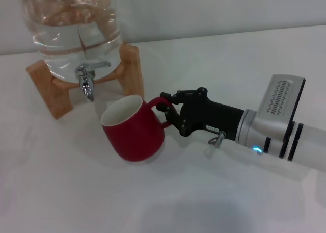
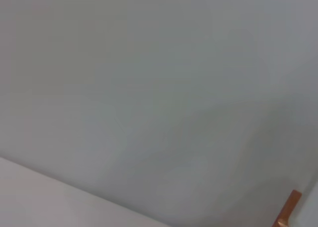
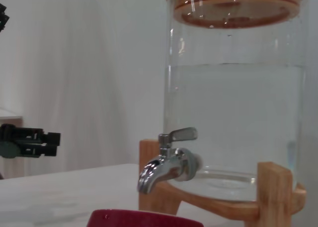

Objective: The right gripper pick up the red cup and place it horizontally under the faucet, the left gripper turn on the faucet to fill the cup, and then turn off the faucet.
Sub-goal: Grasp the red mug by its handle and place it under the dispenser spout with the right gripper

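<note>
Head view: the black two-fingered right gripper (image 1: pixel 169 112) pinches the loop handle of the squat dark red cup (image 1: pixel 133 129), held tilted just below and beside the small chrome faucet (image 1: pixel 86 79), likely to catch its stream.

Left wrist view: only a blank wall and a wooden corner; the left gripper is unseen.

Right wrist view: the red rim lies below the spout.

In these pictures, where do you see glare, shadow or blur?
Head view: bright reflections on the glass jar, soft shadow beneath the red cup. Right wrist view: highlights on the faucet; cup rim cut off. Left wrist view: almost featureless pale surface.
</note>
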